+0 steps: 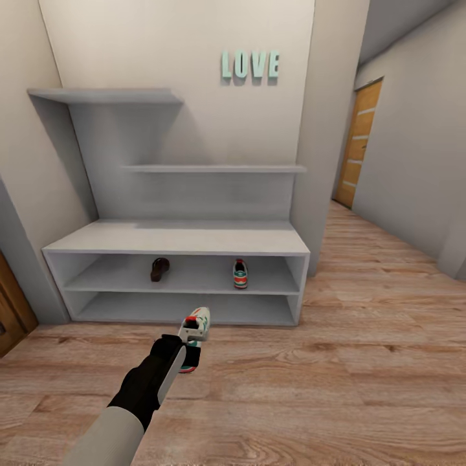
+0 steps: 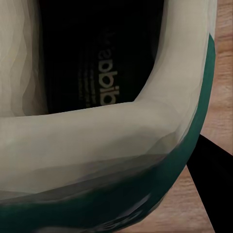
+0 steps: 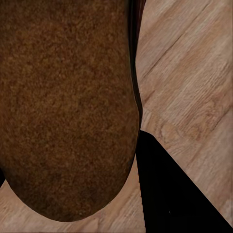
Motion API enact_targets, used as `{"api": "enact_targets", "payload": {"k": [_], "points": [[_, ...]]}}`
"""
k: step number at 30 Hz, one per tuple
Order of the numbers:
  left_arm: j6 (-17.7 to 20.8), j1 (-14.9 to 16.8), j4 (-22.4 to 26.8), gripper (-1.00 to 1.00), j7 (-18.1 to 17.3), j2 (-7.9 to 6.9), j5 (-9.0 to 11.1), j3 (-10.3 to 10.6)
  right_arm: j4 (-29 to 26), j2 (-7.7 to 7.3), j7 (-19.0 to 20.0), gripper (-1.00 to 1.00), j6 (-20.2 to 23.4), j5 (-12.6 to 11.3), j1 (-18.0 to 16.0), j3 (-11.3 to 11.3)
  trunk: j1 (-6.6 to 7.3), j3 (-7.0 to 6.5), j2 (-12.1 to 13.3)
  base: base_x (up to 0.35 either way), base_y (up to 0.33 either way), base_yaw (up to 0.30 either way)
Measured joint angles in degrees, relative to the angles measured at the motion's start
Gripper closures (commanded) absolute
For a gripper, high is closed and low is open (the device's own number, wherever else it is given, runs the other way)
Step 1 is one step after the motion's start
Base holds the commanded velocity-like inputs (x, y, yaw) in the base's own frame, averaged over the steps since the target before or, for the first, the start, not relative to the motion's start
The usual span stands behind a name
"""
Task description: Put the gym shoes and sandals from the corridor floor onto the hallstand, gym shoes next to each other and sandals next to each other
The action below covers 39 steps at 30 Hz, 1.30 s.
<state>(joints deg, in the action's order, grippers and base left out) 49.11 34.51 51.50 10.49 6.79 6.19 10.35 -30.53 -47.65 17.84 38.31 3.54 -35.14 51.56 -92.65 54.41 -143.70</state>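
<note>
Left pincer [image 1: 191, 338] clenched on gym shoe [image 1: 195, 327], held above corridor floor [image 1: 362, 375] just before hallstand [image 1: 175, 238] front edge. Open floor rightward. Upper shelf opening: sandal [image 1: 159, 268] left, second gym shoe [image 1: 240, 273] right, well apart. Right pincer: cannot tell; second sandal [image 3: 63, 107] close before it.

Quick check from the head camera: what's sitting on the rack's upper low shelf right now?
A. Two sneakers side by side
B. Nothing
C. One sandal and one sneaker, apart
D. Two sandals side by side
C: a dark sandal lies toward the left of the rack's upper low shelf and a sneaker toward the right, with a wide bare stretch between them.
</note>
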Motion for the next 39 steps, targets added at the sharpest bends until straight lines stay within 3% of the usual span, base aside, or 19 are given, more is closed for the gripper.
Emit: {"api": "enact_targets", "payload": {"k": [6,20,27,32,39], "points": [[-0.44,0.0,0.04,1.0,-0.07,0.0,-0.02,0.0,0.0,0.0,0.04,1.0,0.0,0.01,0.0,0.03,-0.15,1.33,-0.08,0.0,0.0,0.0],[-5.79,0.0,1.55,1.0,-0.06,0.0,-0.12,0.0,0.0,0.0,0.01,1.0,0.0,0.0,0.0,-0.01,-0.51,4.43,-0.27,0.0,0.0,0.0],[-5.8,0.29,4.77,1.0,-0.06,0.0,-0.23,0.01,0.0,0.0,0.0,1.0,0.0,-0.01,-0.01,-0.01,-0.51,4.44,-0.28,0.0,0.0,0.0],[-5.72,4.02,4.93,1.0,-0.06,0.02,-0.23,0.01,0.0,0.0,0.0,1.0,0.0,0.02,-0.01,-0.01,-0.51,4.44,-0.28,0.0,0.0,0.0],[-5.72,5.06,4.79,1.0,-0.06,0.08,-0.08,0.05,0.0,0.0,0.0,1.0,0.0,-0.01,-0.01,-0.02,-0.51,4.44,-0.28,0.0,0.0,0.0]]}}
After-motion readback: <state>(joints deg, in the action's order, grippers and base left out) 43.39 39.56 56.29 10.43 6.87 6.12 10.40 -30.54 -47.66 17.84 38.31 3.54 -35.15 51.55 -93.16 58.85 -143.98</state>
